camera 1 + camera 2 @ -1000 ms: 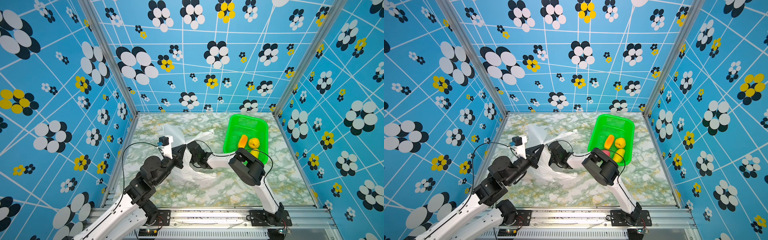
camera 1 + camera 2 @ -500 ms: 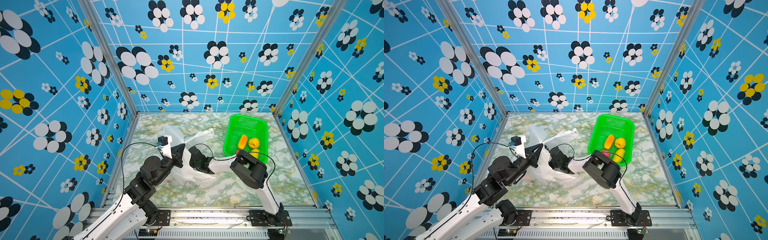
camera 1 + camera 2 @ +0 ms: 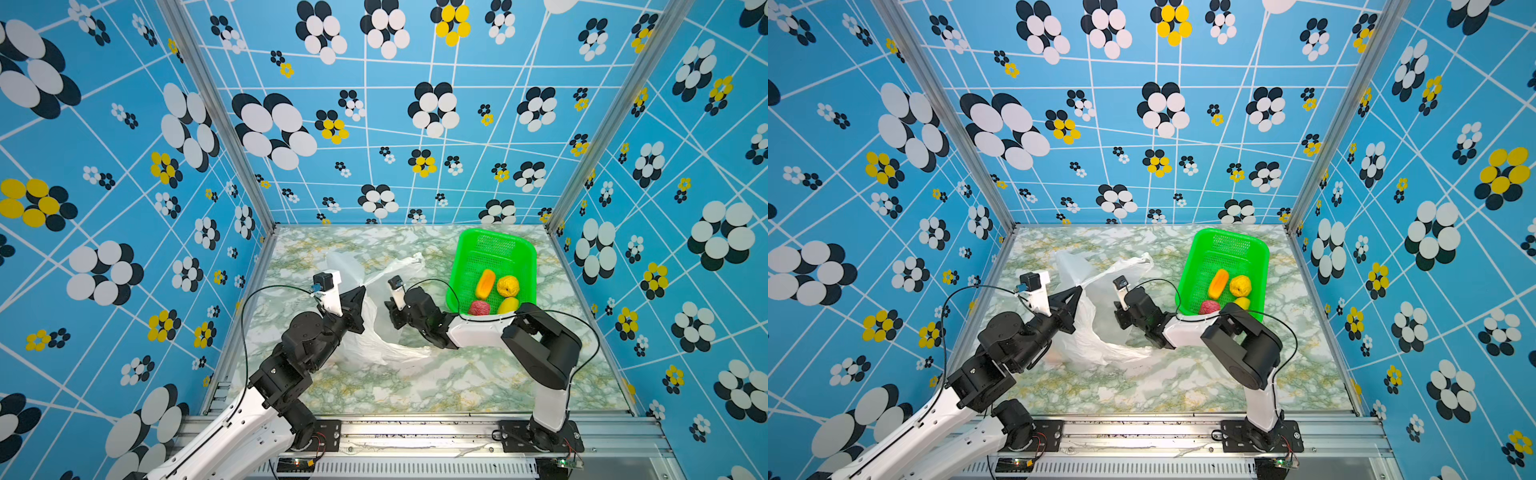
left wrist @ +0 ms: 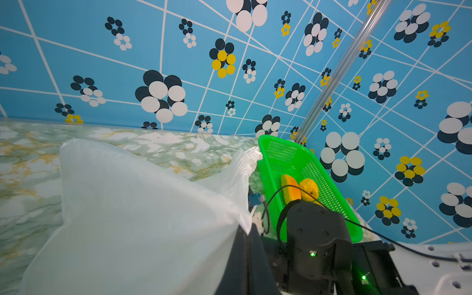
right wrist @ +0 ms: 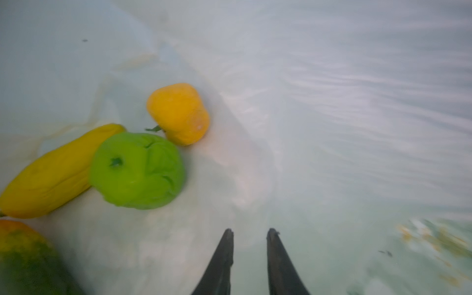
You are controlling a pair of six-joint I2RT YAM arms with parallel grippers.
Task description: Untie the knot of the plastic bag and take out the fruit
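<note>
Translucent white plastic bag (image 3: 374,343), mouth open, slumped on marble; yellow, green and orange fruit (image 5: 138,169) inside.

The thin white plastic bag (image 3: 376,343) lies left of the marbled tabletop's (image 3: 457,386) middle, toy fruits (image 5: 138,169) inside; the green mesh basket (image 3: 494,246) sits near the far right corner, holding more.

Plastic bag (image 3: 376,340), left of centre in both top views: thin, translucent white film, crinkled and faintly glossy. Green basket (image 3: 494,247), to its right: glossy moulded plastic with perforated mesh walls. Table (image 3: 415,386): smooth surface with a green-and-gold marble pattern and a slight sheen. Corner post (image 3: 224,124), upper left: brushed metal. Red ball (image 3: 478,308) in the basket: rough, bumpy skin. Green fruit (image 5: 138,169), right wrist view: matt, creased skin. Forearm shell (image 3: 478,332): glossy white plastic.
</note>
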